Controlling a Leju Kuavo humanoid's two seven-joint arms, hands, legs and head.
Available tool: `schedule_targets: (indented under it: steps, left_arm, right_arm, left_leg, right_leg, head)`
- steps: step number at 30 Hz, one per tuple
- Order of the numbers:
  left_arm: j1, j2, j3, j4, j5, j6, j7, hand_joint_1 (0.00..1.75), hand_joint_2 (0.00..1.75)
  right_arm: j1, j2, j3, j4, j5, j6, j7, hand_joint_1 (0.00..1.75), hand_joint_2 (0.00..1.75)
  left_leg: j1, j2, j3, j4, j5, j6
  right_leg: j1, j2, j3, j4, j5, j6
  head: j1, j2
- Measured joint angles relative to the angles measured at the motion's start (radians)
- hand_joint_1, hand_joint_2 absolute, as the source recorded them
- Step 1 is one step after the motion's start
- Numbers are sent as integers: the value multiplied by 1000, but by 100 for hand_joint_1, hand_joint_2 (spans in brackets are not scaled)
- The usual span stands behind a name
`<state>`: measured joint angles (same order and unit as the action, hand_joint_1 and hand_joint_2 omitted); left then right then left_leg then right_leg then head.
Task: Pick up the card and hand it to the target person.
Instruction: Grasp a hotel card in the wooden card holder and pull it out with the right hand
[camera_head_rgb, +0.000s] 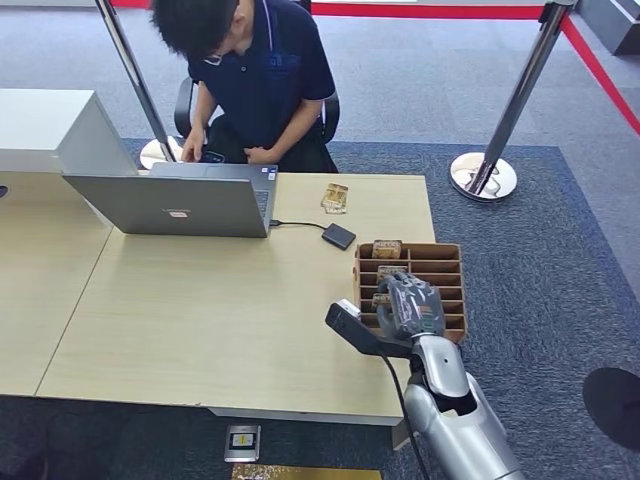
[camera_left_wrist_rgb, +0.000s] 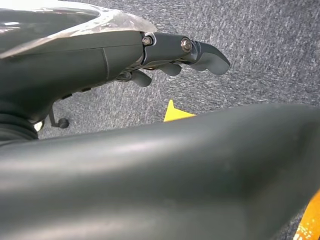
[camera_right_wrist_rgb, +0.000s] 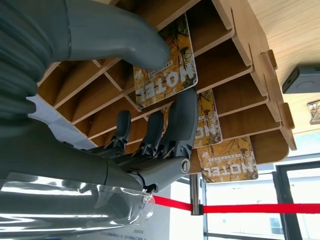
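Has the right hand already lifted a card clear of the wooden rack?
No. In the right wrist view the right hand is at the wooden rack, and the nearest card sits in its slot.

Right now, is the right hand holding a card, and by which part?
Not clearly yet. The right hand has its thumb on a card's face in the rack, fingers beneath; a closed pinch cannot be told.

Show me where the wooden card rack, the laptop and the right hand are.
wooden card rack (camera_head_rgb: 445, 262): head view, its far slats.
laptop (camera_head_rgb: 181, 205): head view, back of its lid.
right hand (camera_head_rgb: 407, 305): head view, back of the hand.
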<state>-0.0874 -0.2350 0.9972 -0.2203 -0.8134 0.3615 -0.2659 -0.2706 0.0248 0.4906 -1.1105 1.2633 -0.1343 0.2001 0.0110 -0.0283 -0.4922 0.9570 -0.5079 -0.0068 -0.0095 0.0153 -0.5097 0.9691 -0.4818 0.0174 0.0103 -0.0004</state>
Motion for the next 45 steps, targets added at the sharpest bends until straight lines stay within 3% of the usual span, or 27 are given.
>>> schedule_targets:
  steps: [31,45]
  left_arm:
    - [0,0,0,0,0,11,2,0,0]
    - [0,0,1,0,3,18,-1,0,0]
  right_arm:
    - [-21,3,0,39,-2,7,-5,92,175]
    - [10,3,4,27,32,2,10,108,175]
  left_leg:
    - [0,0,2,0,0,0]
    - [0,0,1,0,1,-1]
  right_leg:
    - [0,0,1,0,0,0]
    - [0,0,1,0,0,0]
  head:
    - [0,0]
    - [0,0]
